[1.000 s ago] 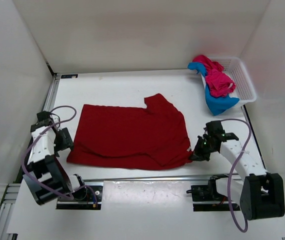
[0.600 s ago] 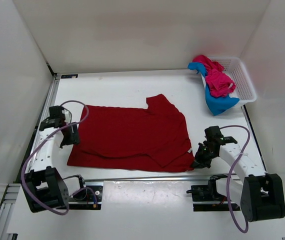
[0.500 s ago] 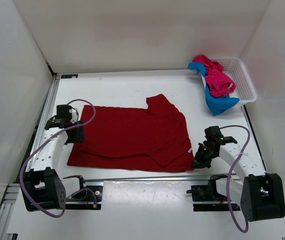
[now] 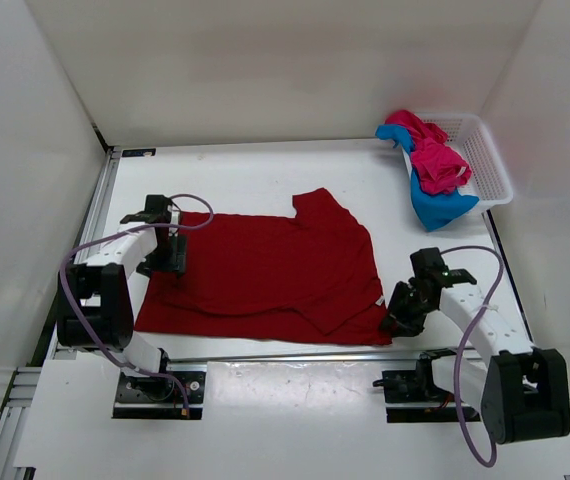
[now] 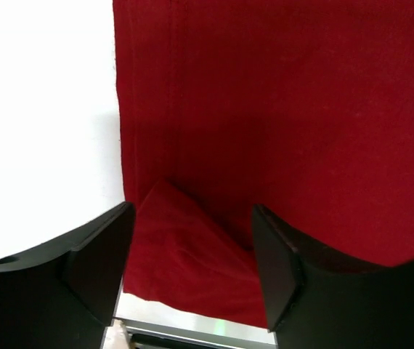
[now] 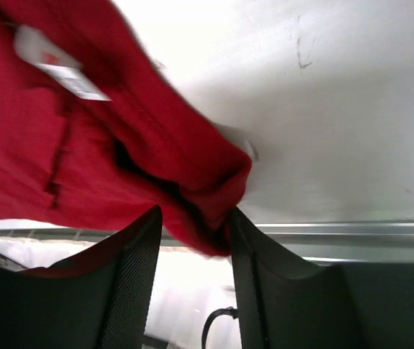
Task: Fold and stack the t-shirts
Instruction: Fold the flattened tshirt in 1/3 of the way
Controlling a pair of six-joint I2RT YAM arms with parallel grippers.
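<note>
The dark red t-shirt (image 4: 265,270) lies spread flat mid-table, one sleeve pointing to the back. My left gripper (image 4: 168,256) hovers open over its left edge; in the left wrist view (image 5: 192,218) the shirt (image 5: 279,109) fills the space between the fingers (image 5: 98,262), untouched. My right gripper (image 4: 397,320) is at the shirt's near right corner. In the right wrist view (image 6: 194,218) the jaws are opening around a bunched fold of the shirt (image 6: 47,145). The pink-magenta t-shirt (image 4: 433,155) and the blue t-shirt (image 4: 435,208) hang crumpled over the basket's side.
A white mesh basket (image 4: 490,165) stands at the back right corner. White walls enclose the table on three sides. A metal rail (image 4: 295,355) runs along the near edge, just below the shirt's hem. A white label (image 6: 54,62) shows on the shirt.
My left arm has swung from the table's left edge in over the red shirt's left side. My right gripper has stayed at the near right corner, shifting only slightly.
</note>
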